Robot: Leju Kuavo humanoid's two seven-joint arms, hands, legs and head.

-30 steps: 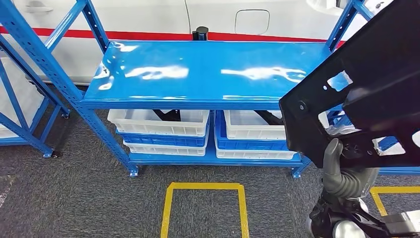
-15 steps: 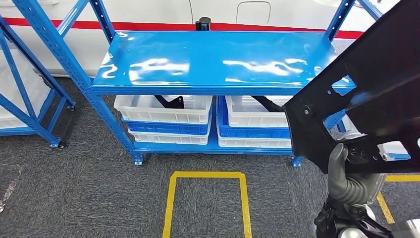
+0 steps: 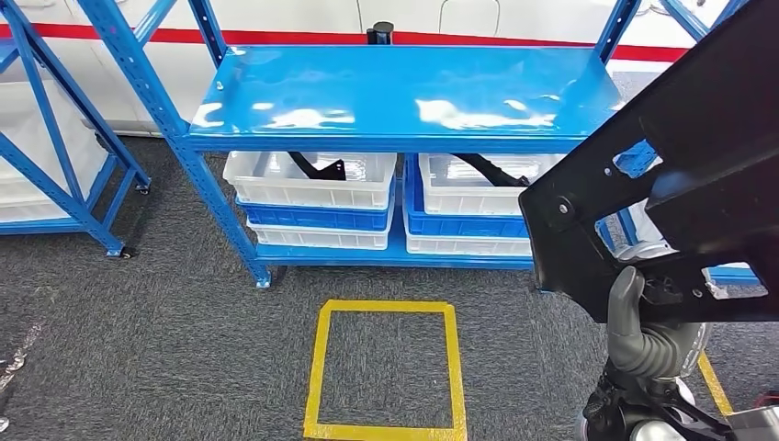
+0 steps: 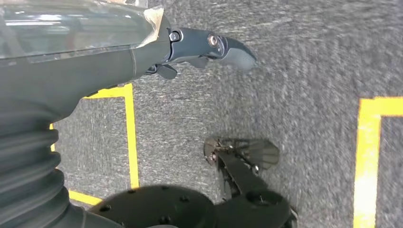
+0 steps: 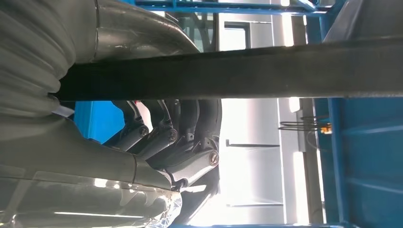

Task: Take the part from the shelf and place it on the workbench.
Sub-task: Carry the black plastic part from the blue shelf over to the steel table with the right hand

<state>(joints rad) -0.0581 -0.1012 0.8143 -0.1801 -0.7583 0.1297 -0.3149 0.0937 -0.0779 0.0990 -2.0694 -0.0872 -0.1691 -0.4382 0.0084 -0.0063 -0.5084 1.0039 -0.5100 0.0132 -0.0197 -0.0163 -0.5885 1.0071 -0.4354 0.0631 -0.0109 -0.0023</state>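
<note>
While the right hand (image 3: 643,322) grips the black part (image 3: 680,175), holding it up beside the blue shelf (image 3: 404,92), the left hand (image 4: 204,47) hangs over grey carpet (image 4: 294,85), fingers apart, holding nothing.

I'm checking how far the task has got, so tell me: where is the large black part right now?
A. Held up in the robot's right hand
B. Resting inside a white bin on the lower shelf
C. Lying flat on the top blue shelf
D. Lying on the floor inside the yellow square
A: the head view shows the right hand gripping the lower edge of the black part, raised in front of the blue shelf.
</note>
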